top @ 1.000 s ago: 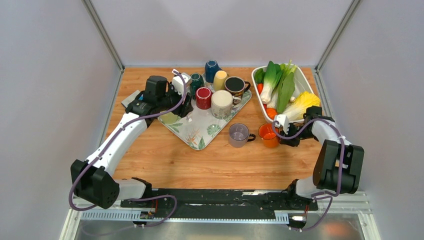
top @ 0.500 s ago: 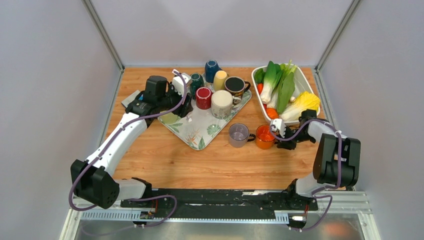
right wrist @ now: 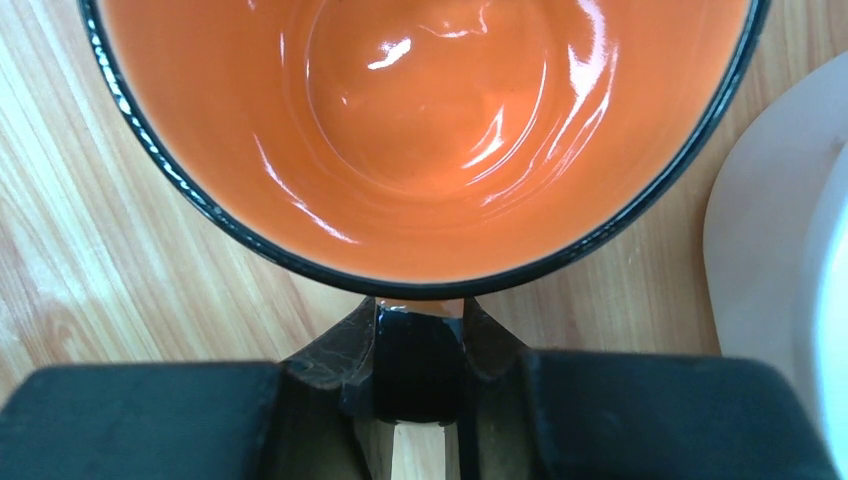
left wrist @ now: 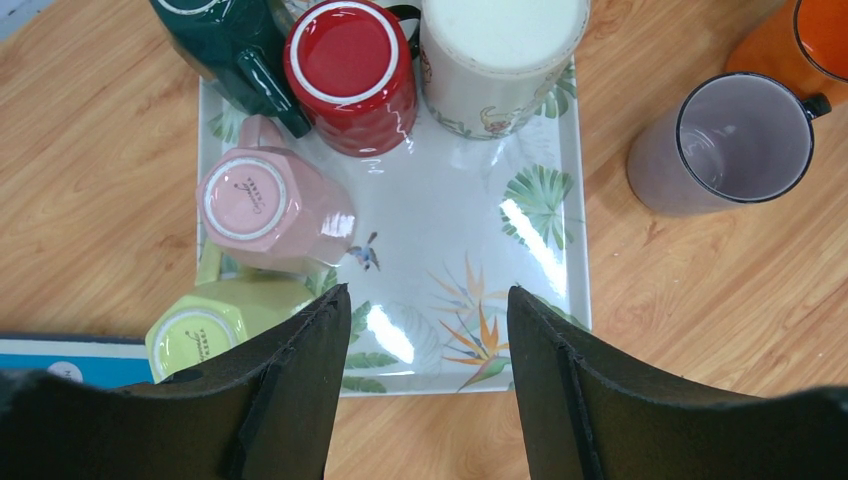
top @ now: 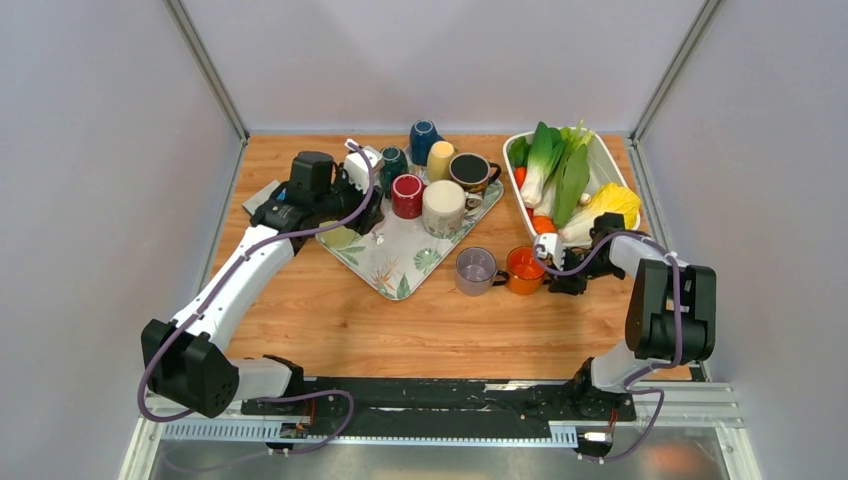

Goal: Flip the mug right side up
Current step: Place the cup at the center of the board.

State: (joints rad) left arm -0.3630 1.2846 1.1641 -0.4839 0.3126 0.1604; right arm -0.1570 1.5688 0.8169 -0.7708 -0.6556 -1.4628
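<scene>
An orange mug [top: 522,270] stands upright on the table, its open mouth filling the right wrist view [right wrist: 430,130]. My right gripper [top: 548,272] is shut on its black handle [right wrist: 420,360]. A purple mug [top: 476,270] stands upright just left of it. My left gripper [left wrist: 430,300] is open and empty above the near-left corner of the leaf-print tray [left wrist: 470,240]. On the tray, a pink mug [left wrist: 265,200], a yellow-green mug [left wrist: 215,335], a red mug [left wrist: 350,55] and a cream mug [left wrist: 500,45] sit upside down.
More mugs stand at the back of the tray [top: 385,265], including a teal one [top: 424,135] and a dark upright one [top: 470,172]. A white basket [top: 612,160] of vegetables stands at the back right, close behind my right gripper. Grey walls enclose the table.
My right gripper has moved the orange mug slightly leftwards across the table, still close beside the purple mug. The left arm has not moved.
</scene>
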